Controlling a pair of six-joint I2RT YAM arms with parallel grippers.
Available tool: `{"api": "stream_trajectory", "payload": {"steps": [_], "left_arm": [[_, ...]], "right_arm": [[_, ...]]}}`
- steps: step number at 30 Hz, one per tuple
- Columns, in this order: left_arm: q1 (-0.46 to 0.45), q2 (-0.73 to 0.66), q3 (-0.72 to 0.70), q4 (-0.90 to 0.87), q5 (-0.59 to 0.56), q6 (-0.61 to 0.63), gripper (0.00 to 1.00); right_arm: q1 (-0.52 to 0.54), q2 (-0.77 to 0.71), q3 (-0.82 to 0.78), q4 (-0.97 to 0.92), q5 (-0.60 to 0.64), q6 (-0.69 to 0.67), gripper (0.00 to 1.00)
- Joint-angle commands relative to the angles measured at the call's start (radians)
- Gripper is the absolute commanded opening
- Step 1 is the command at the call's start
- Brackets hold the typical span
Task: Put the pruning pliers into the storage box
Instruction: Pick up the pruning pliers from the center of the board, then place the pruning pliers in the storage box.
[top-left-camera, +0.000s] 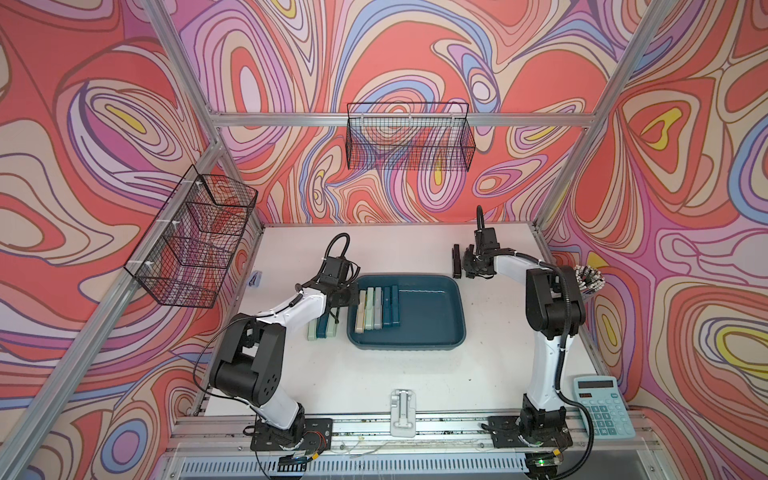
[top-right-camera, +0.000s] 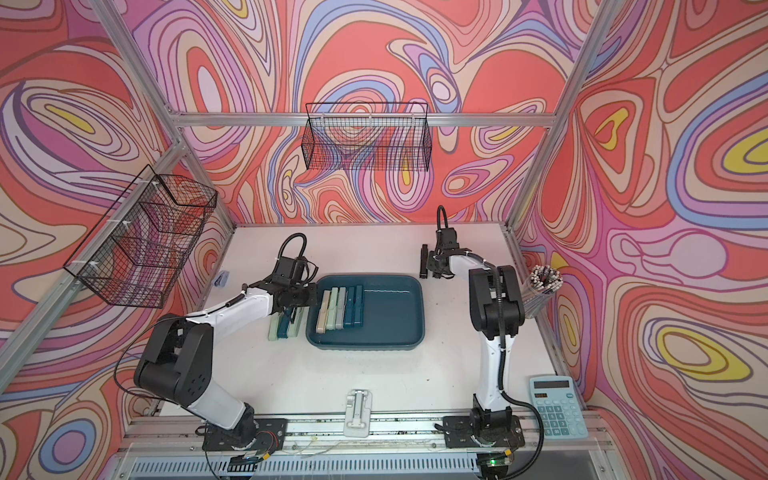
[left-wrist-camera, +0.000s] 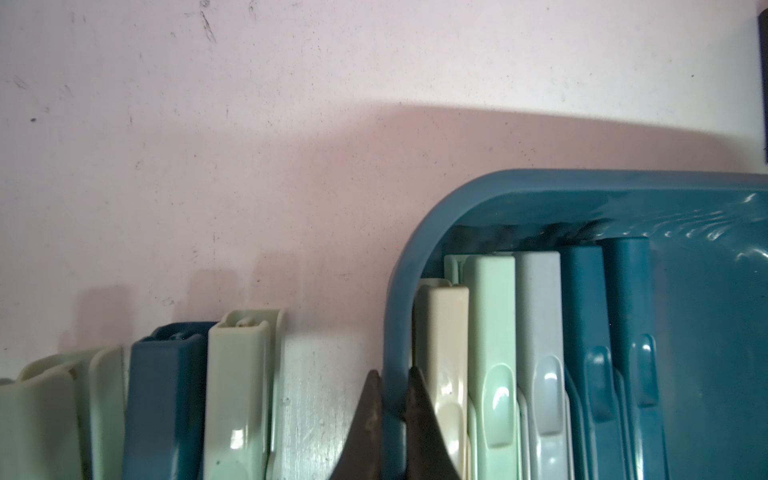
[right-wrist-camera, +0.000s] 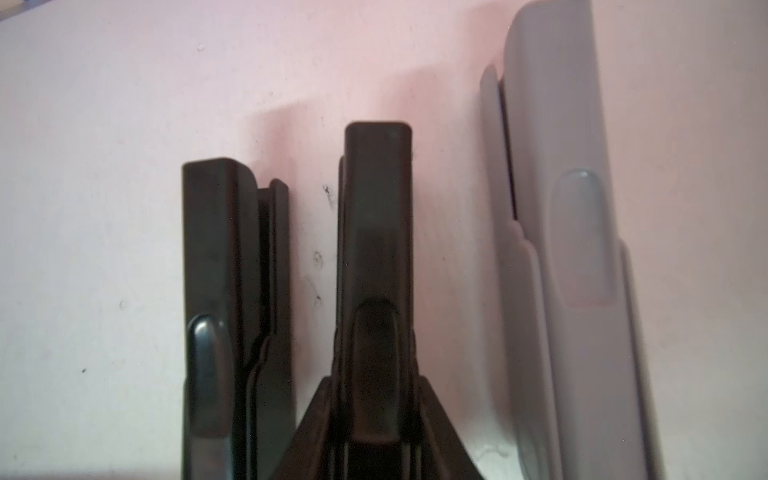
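Right, the left gripper (left-wrist-camera: 393, 374) is pinching the box (top-left-camera: 432, 277) by its left wall, jaws drawn tight on the rim, the inner one just beside a cream tool. Five pliers (top-right-camera: 340, 308) are lying flat in the box, packed side by side against that left wall: cream, pale green, grey, then two dark teal. Just left of the box, three more pliers (left-wrist-camera: 166, 395) are lying on the table (top-left-camera: 374, 386), pale green, teal, pale green, partly tucked under the left arm (top-left-camera: 291, 307).

Now, past the box's far right corner, the right gripper (right-wrist-camera: 376, 378) is straddling a black plier (right-wrist-camera: 376, 208), jaws narrow and pressing against both its flanks. The wrist view is showing a second black plier (right-wrist-camera: 212, 249) on one side of it and a grey plier (right-wrist-camera: 573, 124) on the other, each apart from it, all three lying parallel on the table.

Well right of the box, a pencil cup (top-right-camera: 544, 282) is standing near the table edge. Nearer the front a pale blue calculator (top-left-camera: 603, 405) is lying face up, its keys and display too small to read. Left of the box, a small blue gadget (top-left-camera: 254, 279) is lying on the table. A grey latch (top-left-camera: 402, 411) is sitting straight in front of the box. A wire basket (top-left-camera: 409, 139) is hanging on the frame behind the box, another basket (top-left-camera: 195, 241) off to its left. Whether the pliers are carrying any lettering, I cannot tell.
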Motion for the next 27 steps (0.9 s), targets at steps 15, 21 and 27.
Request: {"api": "stream_trajectory", "payload": {"steps": [15, 21, 27], "left_arm": [[-0.001, -0.009, -0.003, -0.008, -0.004, -0.01, 0.08], [0.0, 0.006, 0.017, -0.011, 0.0, -0.014, 0.08], [0.001, 0.027, 0.022, -0.002, -0.003, -0.018, 0.08]], "right_arm": [[0.078, -0.465, -0.27, 0.093, -0.054, 0.088, 0.24], [0.211, -0.607, -0.38, 0.09, -0.012, 0.14, 0.25], [0.379, -0.636, -0.473, 0.143, -0.011, 0.244, 0.25]]}}
